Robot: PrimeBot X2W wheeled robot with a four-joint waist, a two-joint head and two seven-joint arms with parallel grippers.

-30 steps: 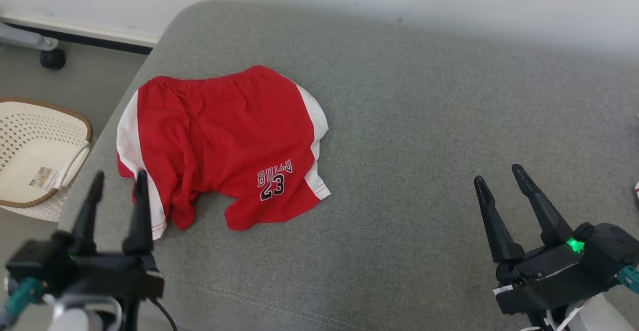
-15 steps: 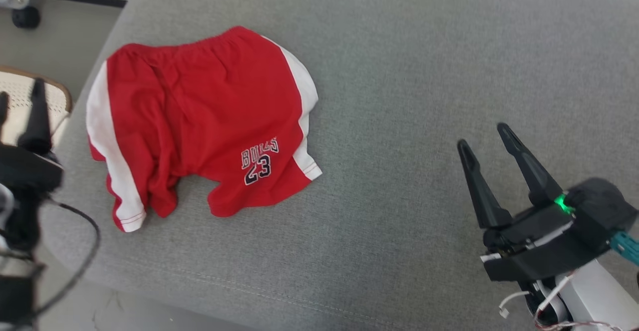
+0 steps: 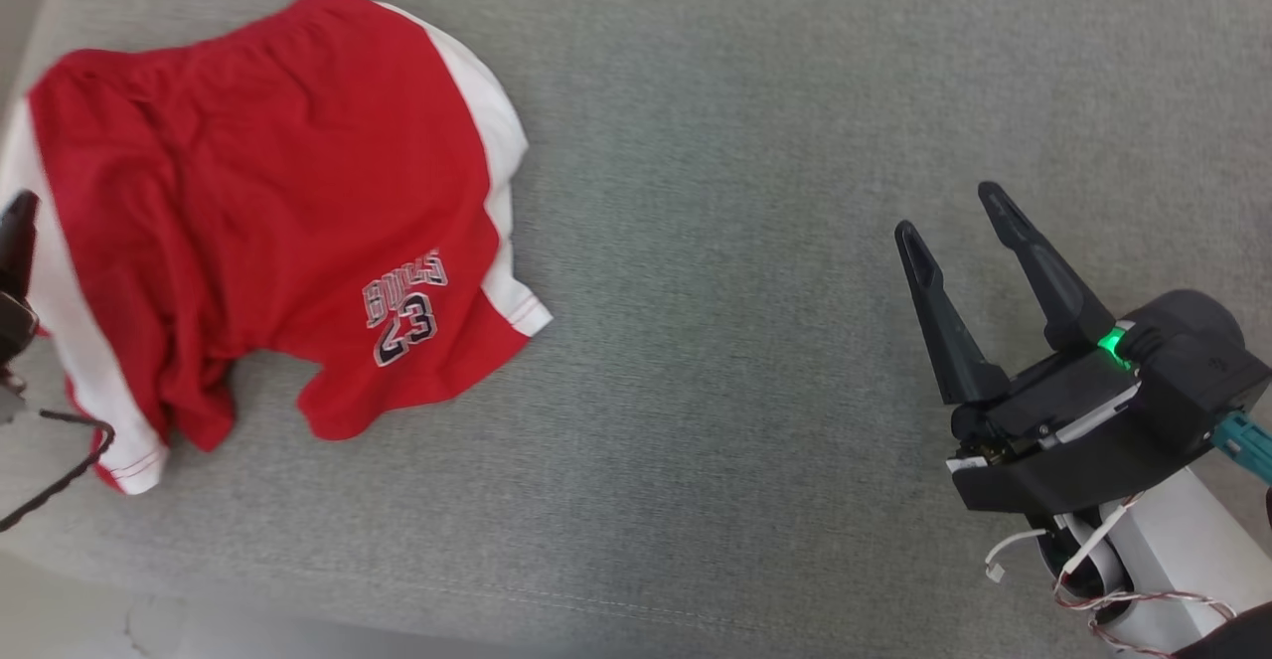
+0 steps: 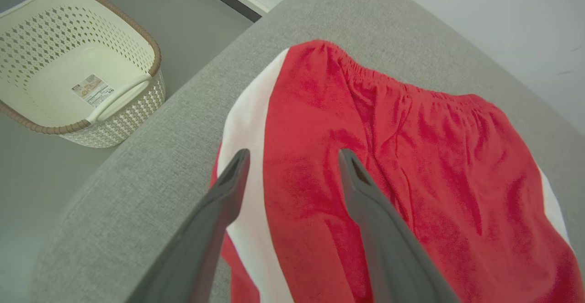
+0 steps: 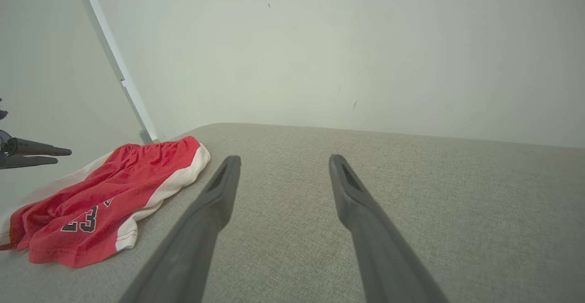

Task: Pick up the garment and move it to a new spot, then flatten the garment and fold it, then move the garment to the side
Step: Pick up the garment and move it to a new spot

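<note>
Where woven grey cushion (image 4: 151, 156) curves, rumpled red shorts (image 4: 411, 156) lie.

The light is bright and soft and falls evenly, so the shadows are faint. A small gray shadow sits under the bottom edge of the red shorts (image 3: 248, 192) on the gray cushion (image 3: 745, 142). The head view looks a little smeared, and its lower left corner is foggy. A tiny green light (image 3: 1108, 343) glows on the right gripper (image 3: 947, 209). In the left wrist view the left gripper (image 4: 294, 152) is close and fuzzy, while the cloth behind it is sharper. The white wall (image 5: 320, 42) looks pale and washed out, and straight lines lean near the edges.
</note>
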